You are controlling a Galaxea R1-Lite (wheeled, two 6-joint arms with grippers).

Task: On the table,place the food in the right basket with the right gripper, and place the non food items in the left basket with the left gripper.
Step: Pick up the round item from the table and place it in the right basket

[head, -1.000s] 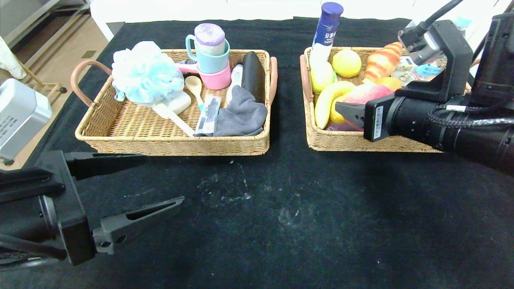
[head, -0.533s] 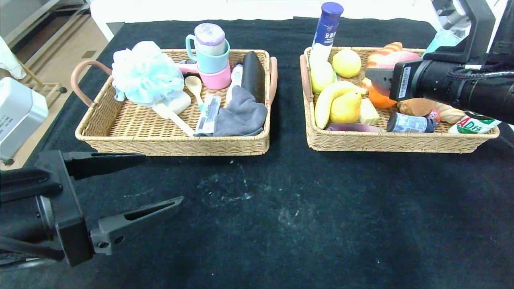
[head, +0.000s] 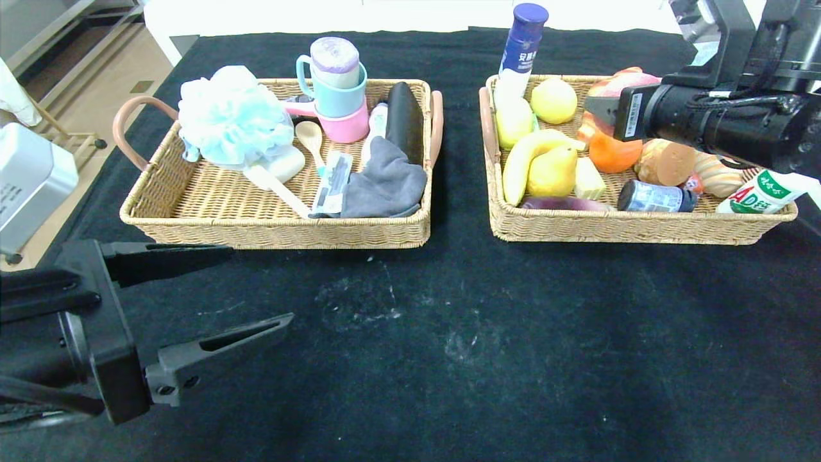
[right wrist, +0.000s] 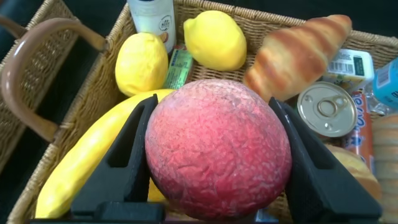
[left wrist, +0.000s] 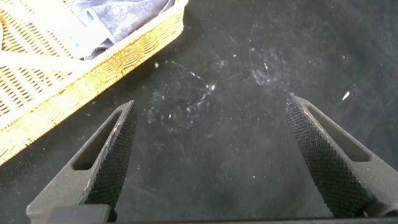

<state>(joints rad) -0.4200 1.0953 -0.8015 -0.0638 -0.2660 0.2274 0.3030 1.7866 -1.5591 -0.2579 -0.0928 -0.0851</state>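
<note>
Peach (right wrist: 219, 144) was clamped in right gripper (right wrist: 214, 155), held above the right basket (head: 616, 228). Released from that height, it could bounce off the banana (right wrist: 87, 158) and roll out. Left gripper (head: 211, 298) was parked, jaws apart.

the head camera looked forward and down from above the near edge of the counter (head: 449, 359), taking in both wicker baskets side by side and both arms at the frame's edges. the left wrist camera sat close above the dark cloth, facing along its own gripper (left wrist: 211, 162) toward the near wall of the left basket (left wrist: 93, 68), a corner the head view also held (head: 276, 234). the right wrist camera hung very near over the right basket (right wrist: 62, 81), looking down past its gripper (right wrist: 217, 149) at the red apple (right wrist: 217, 143), lemons and croissant, the far part of the right basket (head: 628, 224) in the head view.
</note>
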